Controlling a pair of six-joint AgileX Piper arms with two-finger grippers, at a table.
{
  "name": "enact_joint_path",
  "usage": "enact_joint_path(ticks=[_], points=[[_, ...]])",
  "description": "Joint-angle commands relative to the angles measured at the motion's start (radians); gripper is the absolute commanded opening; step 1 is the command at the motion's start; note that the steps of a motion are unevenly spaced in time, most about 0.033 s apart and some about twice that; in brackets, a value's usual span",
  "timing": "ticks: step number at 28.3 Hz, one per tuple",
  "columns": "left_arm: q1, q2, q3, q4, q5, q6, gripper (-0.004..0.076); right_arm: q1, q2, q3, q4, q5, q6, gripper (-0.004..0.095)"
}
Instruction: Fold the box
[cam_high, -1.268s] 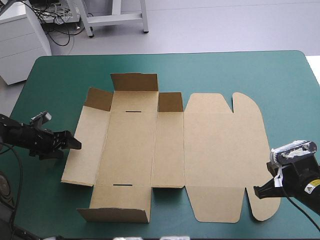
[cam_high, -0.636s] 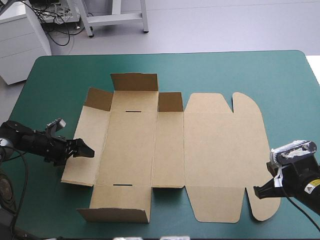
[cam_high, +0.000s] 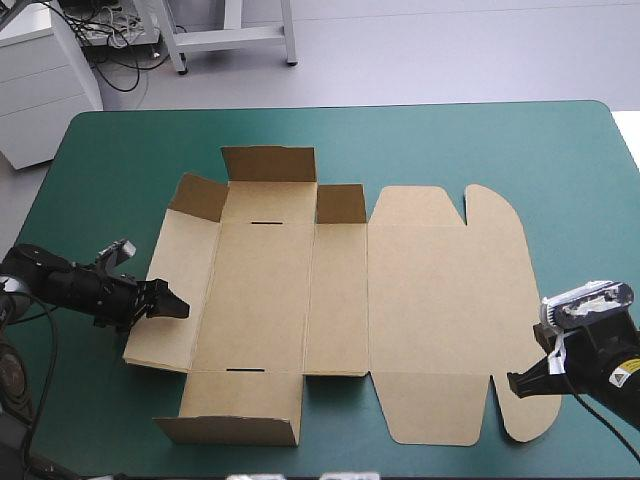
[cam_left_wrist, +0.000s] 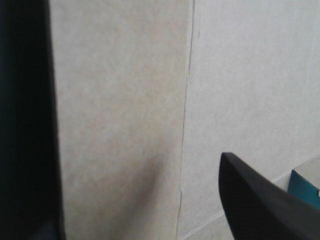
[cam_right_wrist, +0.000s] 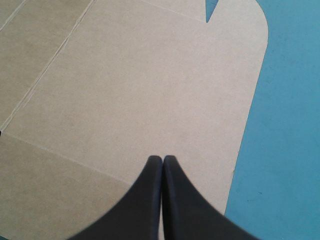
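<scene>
**Box flat on the table, left end effector at its left panel**

The box (cam_high: 340, 300) lies in the middle of the table (cam_high: 560, 160), a cut brown sheet mostly flat on the teal-green cover. Three flaps along its far edge stand up, and one flap (cam_high: 235, 418) at its near-left corner is raised too. The wide lid part with rounded tabs lies flat toward the right.

The left end effector (cam_high: 170, 304) comes in low from the table's left side, its tips over the box's left panel near the panel's inner crease. In the left wrist view its fingers (cam_left_wrist: 260, 200) stand well apart, with brown board filling the space between them.

The right end effector (cam_high: 514, 384) sits at the box's near-right corner, over the rounded tab. Its fingers (cam_right_wrist: 145, 200) are pressed together into one point, the tip above the board close to where the board meets the cover.
</scene>
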Motion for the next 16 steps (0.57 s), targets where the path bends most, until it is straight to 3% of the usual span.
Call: enact_joint_path(ticks=[1, 12, 16], points=[[-0.007, -0.030, -0.014, -0.046, 0.112, -0.001, 0.0392, -0.007, 0.003, -0.023, 0.013, -0.053, -0.009, -0.0023], [-0.007, -0.030, -0.014, -0.063, 0.112, -0.014, -0.0004, -0.007, 0.003, -0.023, 0.013, -0.044, -0.009, -0.0023], [-0.014, -0.030, -0.014, -0.073, 0.112, -0.007, -0.0032, -0.007, 0.003, -0.023, 0.013, -0.040, -0.009, -0.0023]])
